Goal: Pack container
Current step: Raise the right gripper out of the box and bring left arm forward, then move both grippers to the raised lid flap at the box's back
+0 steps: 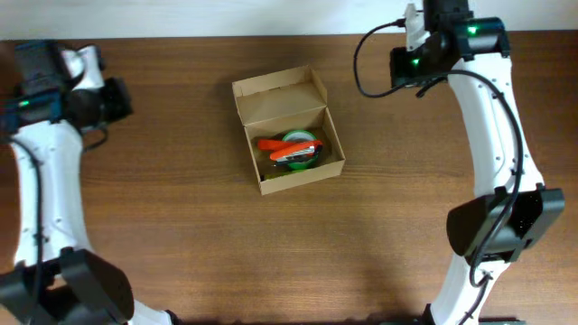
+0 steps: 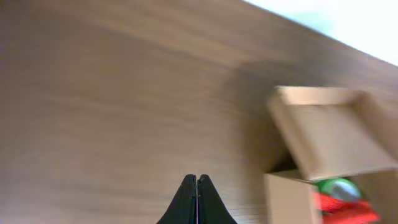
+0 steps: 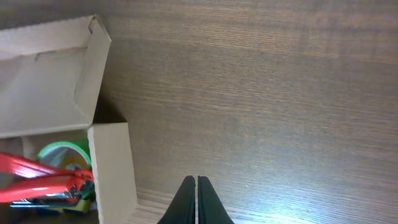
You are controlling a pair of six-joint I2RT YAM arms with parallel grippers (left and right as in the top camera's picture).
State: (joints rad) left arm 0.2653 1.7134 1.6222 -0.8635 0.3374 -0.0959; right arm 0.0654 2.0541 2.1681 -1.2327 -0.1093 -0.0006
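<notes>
The container (image 1: 299, 180), a tan cardboard box with its hinged flap lid (image 1: 278, 97) standing open, sits mid-table. Inside lie a green tape roll (image 1: 303, 141) and a red-orange tool (image 1: 287, 152). The box also shows in the left wrist view (image 2: 287, 196) and in the right wrist view (image 3: 111, 168). My left gripper (image 2: 197, 182) is shut and empty, over bare table left of the box. My right gripper (image 3: 196, 182) is shut and empty, over bare table right of the box. In the overhead view both grippers are near the table's far corners, the fingers not distinct.
The brown wooden table (image 1: 181, 226) ends at a white wall along the far edge (image 1: 271, 18). The arm bases stand at the front left (image 1: 81, 289) and front right (image 1: 501, 226).
</notes>
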